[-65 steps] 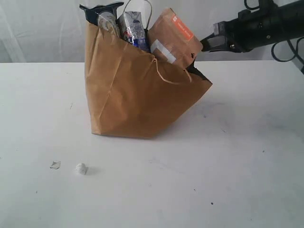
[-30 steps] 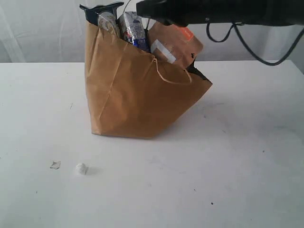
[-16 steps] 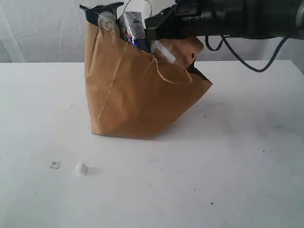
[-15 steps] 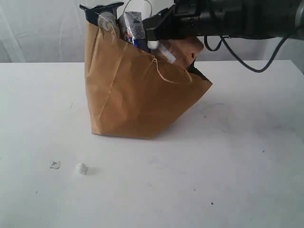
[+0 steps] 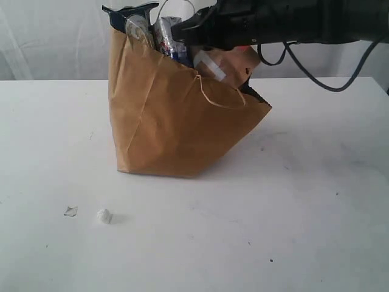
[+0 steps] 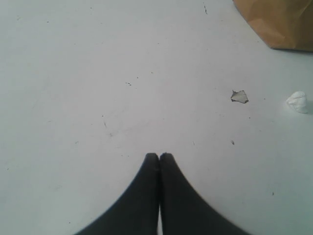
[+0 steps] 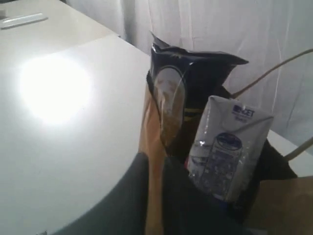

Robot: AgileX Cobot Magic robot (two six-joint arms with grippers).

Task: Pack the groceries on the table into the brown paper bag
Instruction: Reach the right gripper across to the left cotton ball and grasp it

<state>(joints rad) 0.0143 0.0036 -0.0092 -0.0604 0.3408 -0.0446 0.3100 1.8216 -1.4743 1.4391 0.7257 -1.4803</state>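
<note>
- Only the right wrist view shows the grip of the right gripper [image 7: 154,157]: its 2 dark fingers [image 7: 188,210] stand almost together, with nothing held between them.
- Seen from the exterior view, the right gripper [image 5: 178,29] reaches in from the right across the bag's mouth, and its tips are lost against the contents there.
- Just beyond the fingers the small white carton [image 7: 227,147] stands upright in the bag, printed in blue. Beside it rises the long pasta packet [image 7: 188,83], dark with a crimped top.
- The exterior view adds the brown white-square pouch [image 5: 238,61], leaning at the bag's right side under the arm. All 3 groceries stick out partly above the rim.
- From outside, the brown paper bag [image 5: 170,121] is plain kraft paper, creased, and sags toward the right. It stands on the table [image 5: 304,201], toward the back of the white top.
- The left gripper [image 6: 159,157] appears only in the left wrist view. Its 2 fingers touch, holding nothing, above bare table.
- That view also catches a corner of the bag, a small flat scrap [image 6: 239,96] and a white crumpled bit [image 6: 297,102]. The exterior view places these 2 close together on the table, in front of the bag and to its left.
</note>
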